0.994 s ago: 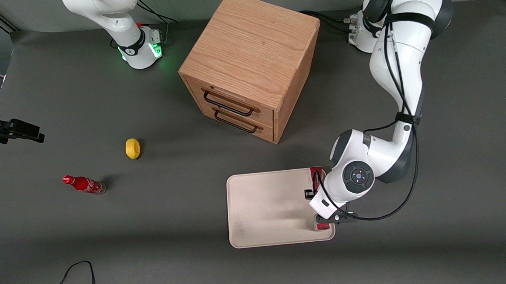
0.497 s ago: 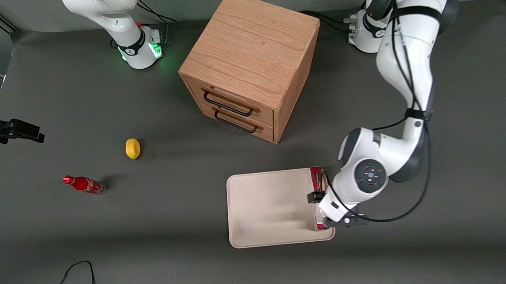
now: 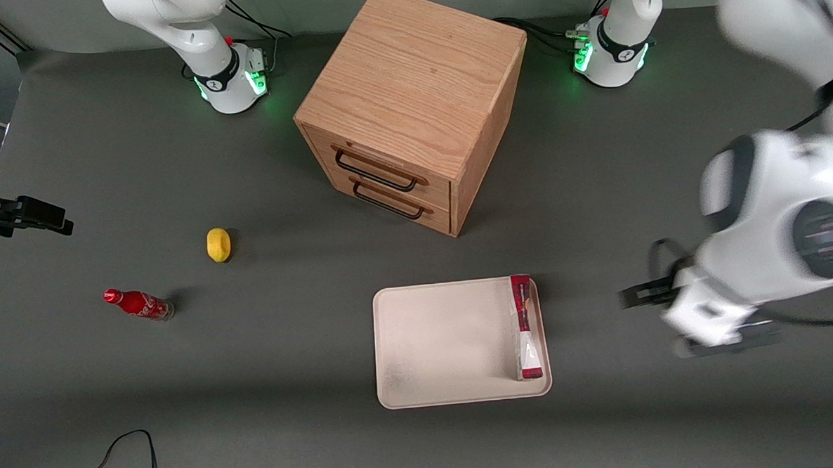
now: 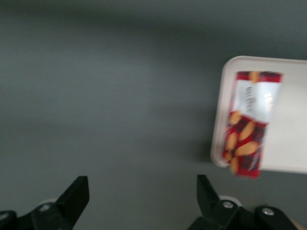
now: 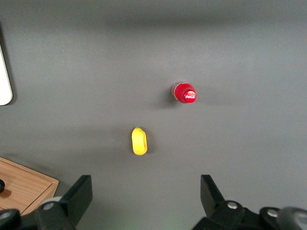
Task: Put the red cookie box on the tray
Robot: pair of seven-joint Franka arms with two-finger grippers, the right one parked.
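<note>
**Gripper clear of the tray, fingers apart**

Gripper [image 4: 142, 196] hangs empty over bare table toward the working arm's end, fingers spread wide, well apart from the tray. Wooden drawer cabinet [image 3: 411, 107] stands farther from the front camera than the cream tray [image 3: 442, 345]. Red cookie box [image 3: 524, 326] stands on its long narrow side in the tray along its short edge nearest the working arm, long axis running toward the front camera, white section at the nearer end.
</note>
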